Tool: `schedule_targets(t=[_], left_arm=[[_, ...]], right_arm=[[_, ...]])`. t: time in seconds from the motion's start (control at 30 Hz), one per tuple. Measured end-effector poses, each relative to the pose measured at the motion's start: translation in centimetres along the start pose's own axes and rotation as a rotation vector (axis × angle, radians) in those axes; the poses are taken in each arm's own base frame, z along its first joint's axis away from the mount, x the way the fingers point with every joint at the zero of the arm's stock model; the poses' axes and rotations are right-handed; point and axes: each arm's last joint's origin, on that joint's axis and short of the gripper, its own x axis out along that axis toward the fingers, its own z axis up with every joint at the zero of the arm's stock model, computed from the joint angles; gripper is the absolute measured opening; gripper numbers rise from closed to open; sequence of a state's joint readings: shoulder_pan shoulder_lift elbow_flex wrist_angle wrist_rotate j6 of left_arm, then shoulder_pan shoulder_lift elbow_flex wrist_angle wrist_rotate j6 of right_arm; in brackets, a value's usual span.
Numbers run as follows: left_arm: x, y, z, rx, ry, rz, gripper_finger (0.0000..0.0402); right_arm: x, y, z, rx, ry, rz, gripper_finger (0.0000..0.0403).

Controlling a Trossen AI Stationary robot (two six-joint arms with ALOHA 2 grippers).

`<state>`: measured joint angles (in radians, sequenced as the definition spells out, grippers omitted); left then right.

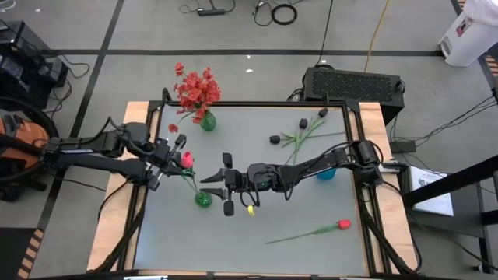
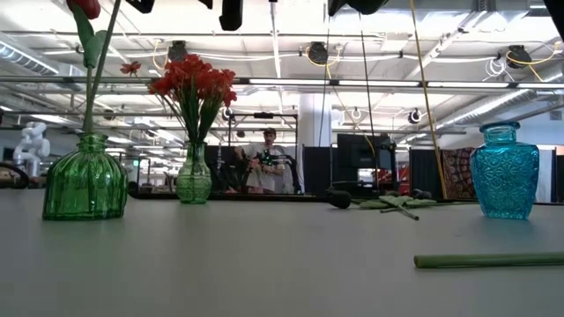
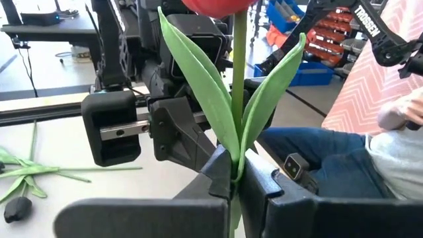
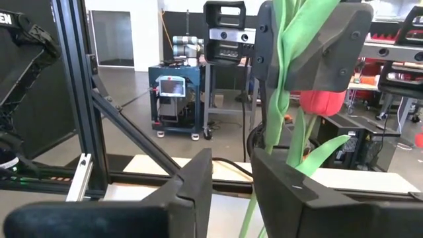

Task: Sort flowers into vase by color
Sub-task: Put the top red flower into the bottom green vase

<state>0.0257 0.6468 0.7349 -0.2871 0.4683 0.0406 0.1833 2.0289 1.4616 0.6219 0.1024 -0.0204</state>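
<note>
Two grippers meet over my near-left green vase (image 1: 202, 199). Left gripper (image 1: 180, 152) is clamped on the red tulip (image 1: 187, 159) stem, which runs down into that vase. Right gripper (image 1: 219, 184) stands just beside the stem, fingers parted, gripping nothing. Another tulip (image 1: 342, 225) lies near right.

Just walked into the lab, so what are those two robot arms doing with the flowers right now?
They are sorting artificial flowers into vases. The left gripper is shut on a red tulip, its stem in the near green vase. The right gripper sits beside it, fingers apart. The far green vase holds red sprays; another red tulip and black blooms lie on the table.
</note>
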Motion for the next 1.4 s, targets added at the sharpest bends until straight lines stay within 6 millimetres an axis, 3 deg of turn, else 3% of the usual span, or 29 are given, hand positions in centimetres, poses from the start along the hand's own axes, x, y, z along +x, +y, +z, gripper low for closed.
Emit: schedule_targets(t=[0.97,1.4], left_arm=[[0.8,0.4,-0.9,-0.005,0.046,-0.001,0.0013],[1.0,0.4,-2.1,-0.088,0.158,-0.005,0.0124]], right_arm=[[0.0,0.4,-0.3,-0.002,0.03,0.007,0.01],[0.0,0.4,-0.3,-0.004,0.035,0.009,0.01]])
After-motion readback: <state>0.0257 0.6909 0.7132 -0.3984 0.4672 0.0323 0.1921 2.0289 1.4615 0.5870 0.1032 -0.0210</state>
